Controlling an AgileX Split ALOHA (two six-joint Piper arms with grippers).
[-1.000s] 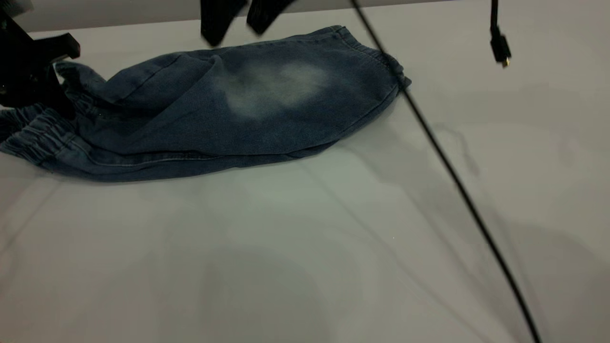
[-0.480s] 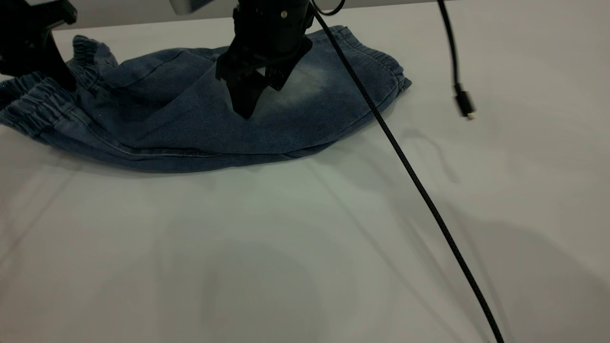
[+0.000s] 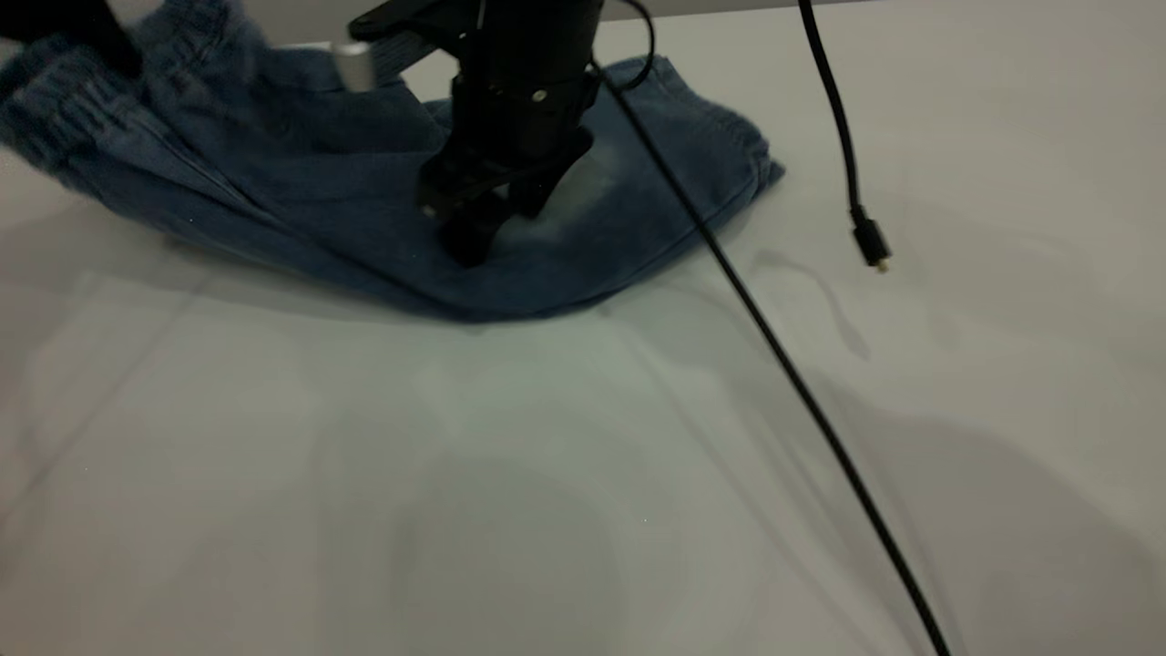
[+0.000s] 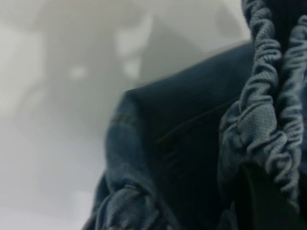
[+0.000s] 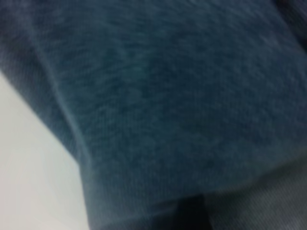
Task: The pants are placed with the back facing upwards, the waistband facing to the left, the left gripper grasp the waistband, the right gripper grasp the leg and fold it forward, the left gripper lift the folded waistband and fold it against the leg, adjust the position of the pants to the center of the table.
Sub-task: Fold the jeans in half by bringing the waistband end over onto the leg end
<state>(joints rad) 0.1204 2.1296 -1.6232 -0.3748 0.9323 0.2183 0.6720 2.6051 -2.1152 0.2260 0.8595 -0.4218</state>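
Whitish table (image 3: 583,474) carries my denim pants (image 3: 629,228) at its far edge. Left gripper (image 3: 68,23) lifts the clamped waistband (image 3: 55,100); right gripper (image 3: 478,232), jaws part open, pins the leg (image 3: 710,164). Next I'd carry the waistband over.

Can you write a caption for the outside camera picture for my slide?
Left gripper lifts the waistband while right gripper presses the pants on the table.
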